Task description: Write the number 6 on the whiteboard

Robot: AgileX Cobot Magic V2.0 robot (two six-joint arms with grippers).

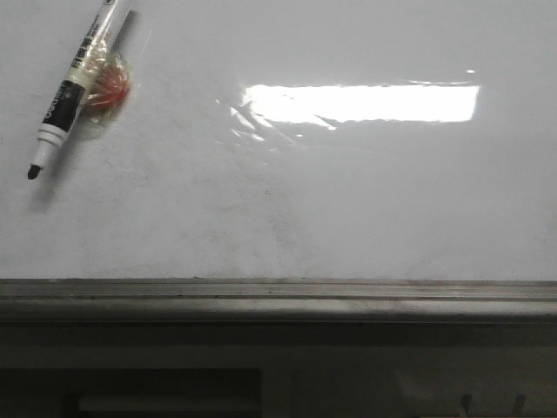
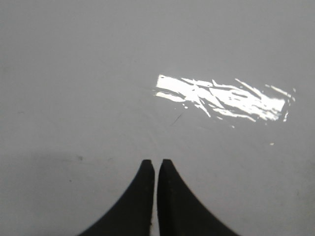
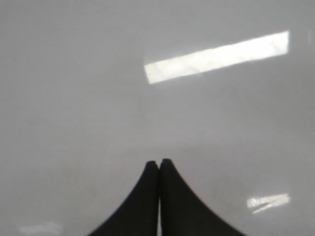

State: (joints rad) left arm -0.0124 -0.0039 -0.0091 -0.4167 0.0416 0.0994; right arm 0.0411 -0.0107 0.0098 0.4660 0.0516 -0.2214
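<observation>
Blank board, marker not yet in either gripper.

The glossy white whiteboard (image 1: pixel 348 200) carries no drawn 6. The black-and-white marker pen (image 1: pixel 74 87) lies at its far left, long axis slanted, tip nearer the robot, so the left arm is likely nearer. Left gripper (image 2: pixel 156 164) and right gripper (image 3: pixel 159 163) hang over bare board, fingers pressed together, empty; the pen appears in neither wrist view.

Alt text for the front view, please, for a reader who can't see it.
A blank whiteboard fills the view, with no number 6 written yet. An uncapped black-and-white marker lies tilted at its upper left beside a small reddish object. A bright glare sits at center, and a grey ledge runs along the lower edge.
</observation>
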